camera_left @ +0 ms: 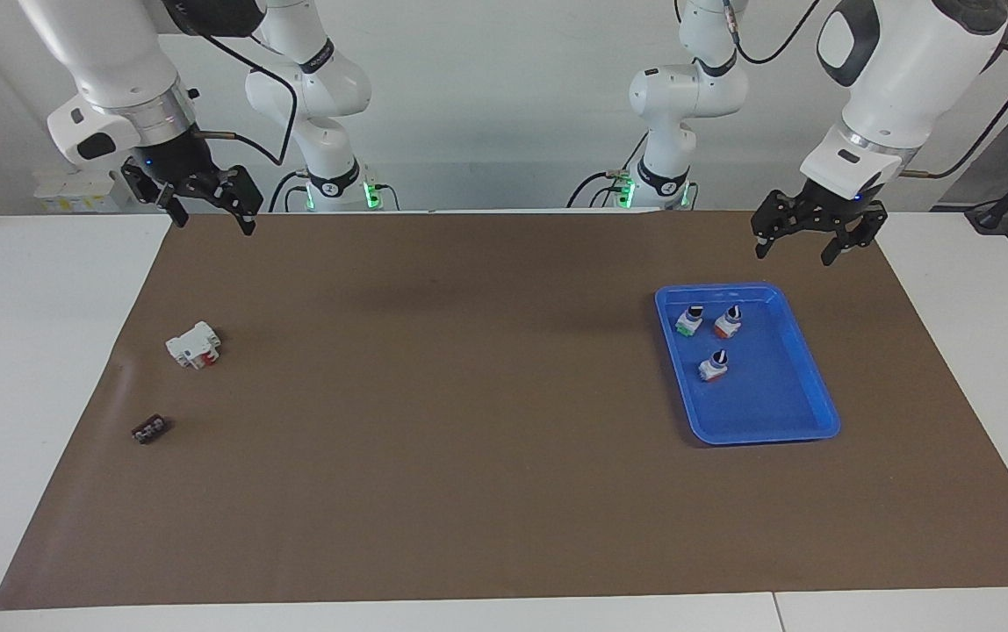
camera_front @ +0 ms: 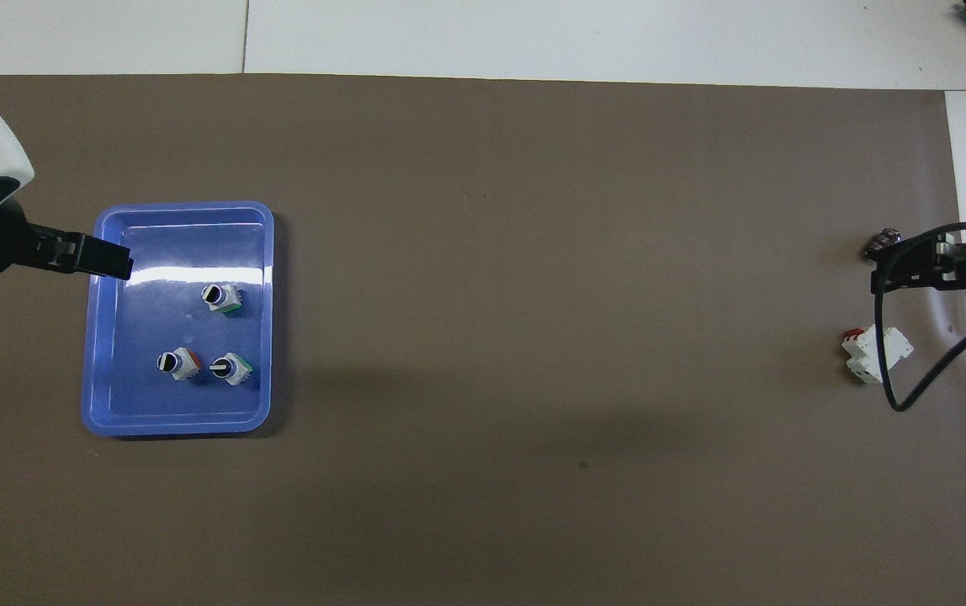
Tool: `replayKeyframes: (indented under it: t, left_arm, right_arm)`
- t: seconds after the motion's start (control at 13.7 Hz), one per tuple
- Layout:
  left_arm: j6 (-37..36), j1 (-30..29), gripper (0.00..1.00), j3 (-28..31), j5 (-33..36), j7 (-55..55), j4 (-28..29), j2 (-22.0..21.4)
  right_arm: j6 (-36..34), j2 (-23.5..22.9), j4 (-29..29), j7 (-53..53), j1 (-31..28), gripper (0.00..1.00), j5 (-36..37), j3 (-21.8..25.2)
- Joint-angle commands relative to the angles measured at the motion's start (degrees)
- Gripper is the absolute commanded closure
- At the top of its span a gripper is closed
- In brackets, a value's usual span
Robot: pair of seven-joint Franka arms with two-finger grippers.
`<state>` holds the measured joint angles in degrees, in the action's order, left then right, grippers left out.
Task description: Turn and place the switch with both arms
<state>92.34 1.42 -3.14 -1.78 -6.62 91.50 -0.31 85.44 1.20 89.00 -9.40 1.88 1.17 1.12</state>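
Three switches sit in your blue tray (camera_left: 807, 369), green-based switch (camera_left: 687, 321) untouched; left gripper (camera_left: 807, 243) and right gripper (camera_left: 205, 206) hover, fingers spread.

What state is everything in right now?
Left gripper: open, empty, raised by tray.
Right gripper: open, empty, raised.
Nearer green switch: upright in tray, knob up.
Farther green switch: likewise.
Red switch: upright in tray.
White part: lying on mat.

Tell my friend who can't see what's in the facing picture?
A blue tray holds three small switches. The left gripper hangs open above the mat near it; the right gripper hangs open too.
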Motion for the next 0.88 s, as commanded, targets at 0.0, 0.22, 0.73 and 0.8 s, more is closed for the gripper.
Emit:
replayKeyframes:
  t: [0.0,0.22,0.73,0.8]
  left_arm:
    - [-6.02,0.69,0.00,2.25,-0.16,0.73,-3.71,-0.12]
    - [-7.95,0.08,0.00,3.05,-0.07,0.30,-1.59,-2.24]
    - [-14.81,0.25,0.00,2.52,1.69,0.47,-6.85,-1.10]
    - [-15.25,0.25,0.00,2.52,1.61,0.47,-7.04,-1.01]
  right_arm:
    - [-0.01,1.35,1.70,5.25,-0.74,0.01,0.33,-0.33]
    - [-0.01,1.96,2.49,5.01,-0.83,0.01,0.32,-0.33]
    - [-0.28,2.23,2.32,5.27,-0.65,0.01,-0.03,-0.33]
    - [-0.28,2.23,2.32,5.27,-0.65,0.01,-0.03,-0.33]
